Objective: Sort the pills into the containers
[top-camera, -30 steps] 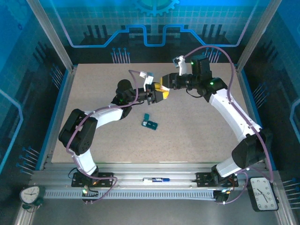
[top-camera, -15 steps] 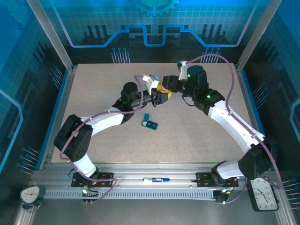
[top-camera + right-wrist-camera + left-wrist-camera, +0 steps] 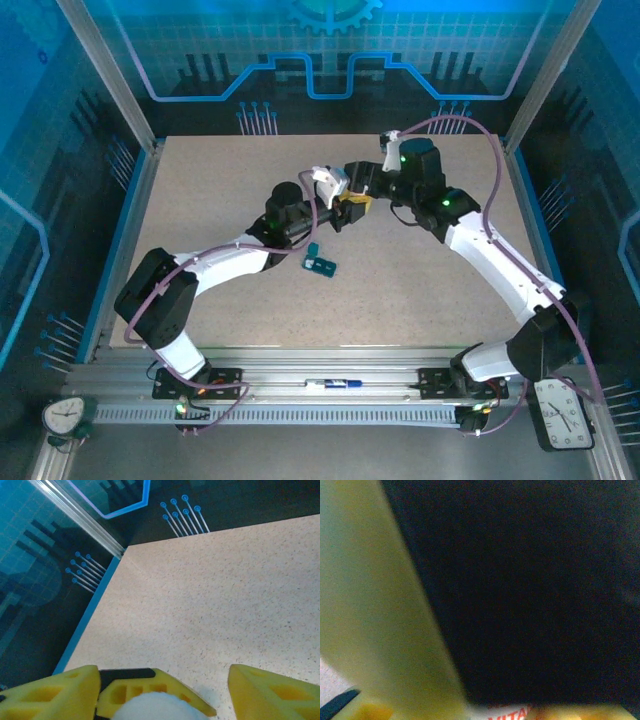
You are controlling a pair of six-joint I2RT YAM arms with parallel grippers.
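The teal-green containers point(image 3: 321, 264) lie on the table at centre, one lid flap raised. Just above them my two grippers meet nose to nose. In the left wrist view a white label with red letters marks a pill bottle point(image 3: 520, 713) low between the jaws, beside a blurred yellow finger point(image 3: 375, 630); my left gripper point(image 3: 343, 212) is shut on it. My right gripper point(image 3: 354, 193) stands open, its yellow fingers point(image 3: 50, 695) wide apart on either side of the bottle's white round top point(image 3: 150, 709). The pills are hidden.
The speckled table point(image 3: 430, 280) has bare room to the right and left of the containers. A blue rail point(image 3: 85, 625) edges its far left side. A dark mass point(image 3: 530, 580) sits right against the left wrist camera.
My right gripper has gone from shut to open. Both grippers have drifted slightly down and towards the table's centre, still meeting at the bottle.
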